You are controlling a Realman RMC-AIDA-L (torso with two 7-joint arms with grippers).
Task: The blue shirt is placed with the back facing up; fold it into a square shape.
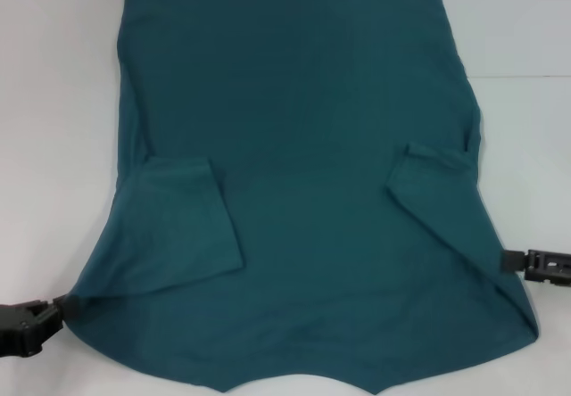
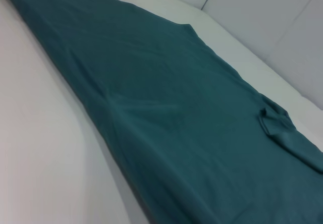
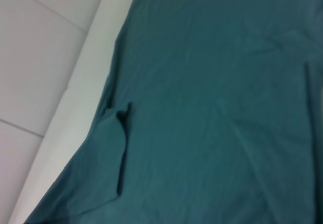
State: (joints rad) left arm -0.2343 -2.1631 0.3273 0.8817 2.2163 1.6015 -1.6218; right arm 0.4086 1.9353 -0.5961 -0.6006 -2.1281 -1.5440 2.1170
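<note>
The blue shirt (image 1: 303, 146) lies plain side up on the white table (image 1: 53, 102), hem at the far end and collar end toward me. Both short sleeves are folded inward, one on the left (image 1: 183, 226) and one on the right (image 1: 428, 177). My left gripper (image 1: 59, 307) pinches the shirt's near left corner, and the cloth is drawn to a point there. My right gripper (image 1: 507, 260) is open at the near right edge. The shirt fills the left wrist view (image 2: 166, 113) and the right wrist view (image 3: 217, 108); neither shows fingers.
Bare white tabletop borders the shirt on the left and right. The table's edge (image 2: 242, 57) and pale floor tiles (image 2: 282, 17) show beyond it in the left wrist view. The right wrist view also shows the table's edge (image 3: 86, 82).
</note>
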